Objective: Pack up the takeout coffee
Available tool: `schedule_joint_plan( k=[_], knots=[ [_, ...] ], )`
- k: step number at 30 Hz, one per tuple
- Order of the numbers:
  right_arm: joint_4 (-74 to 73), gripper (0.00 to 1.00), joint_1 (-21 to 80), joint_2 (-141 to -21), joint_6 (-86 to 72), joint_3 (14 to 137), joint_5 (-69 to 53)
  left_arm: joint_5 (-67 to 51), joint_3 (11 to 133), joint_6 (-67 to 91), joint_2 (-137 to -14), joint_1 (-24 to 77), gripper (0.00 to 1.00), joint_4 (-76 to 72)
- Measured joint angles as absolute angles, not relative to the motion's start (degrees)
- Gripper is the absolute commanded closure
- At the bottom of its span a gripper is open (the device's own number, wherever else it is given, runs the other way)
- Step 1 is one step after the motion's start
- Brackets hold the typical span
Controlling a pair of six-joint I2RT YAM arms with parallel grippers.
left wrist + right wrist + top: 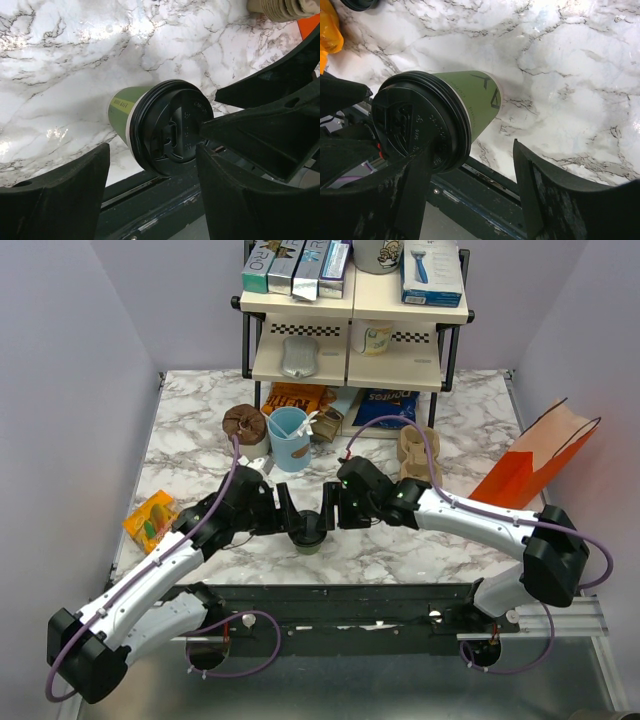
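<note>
Coffee [308,537]: upright on the marble table [190,440], close to the near edge, black lid [172,127] fitted, positioned directly between the two grippers. Left gripper [151,159]: jaws apart, with the cup just beyond the fingertips and not clamped. Right gripper [472,150]: jaws apart, with one finger [395,195] crossing the lower rim of the lid in its own wrist view; whether that finger touches the cup cannot be determined.
</note>
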State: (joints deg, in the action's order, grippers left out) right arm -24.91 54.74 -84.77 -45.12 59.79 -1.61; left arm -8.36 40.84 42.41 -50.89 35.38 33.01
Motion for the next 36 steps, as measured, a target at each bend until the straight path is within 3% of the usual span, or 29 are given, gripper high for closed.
schedule_joint_plan(
  k=[5,11,24,30,34,36],
  knots=[
    [-23.99,0.27,54.74,-85.43,-45.21,59.83,-1.83,-8.36,40.84,42.44,-50.06,35.38,0.07,33.01],
    [-22.61,0.25,54.65,-86.59,-45.56,59.96,-2.59,-9.04,37.98,43.33,-50.09,35.38,0.1,30.28],
    [-21.5,0.25,54.57,-88.03,-46.28,60.51,-3.57,-9.32,31.59,47.59,-49.54,35.24,0.46,23.24],
    [-21.39,0.3,54.28,-88.05,-46.52,60.36,-3.53,-7.35,29.04,49.95,-48.58,35.2,0.53,18.76],
    [-20.97,0.31,54.24,-88.07,-46.78,60.29,-3.55,-6.68,27.59,51.11,-47.66,35.2,0.68,16.8],
    [-20.97,0.31,54.13,-88.07,-46.85,60.29,-3.55,-6.61,27.16,51.66,-47.51,35.14,0.71,16.05]
  ],
)
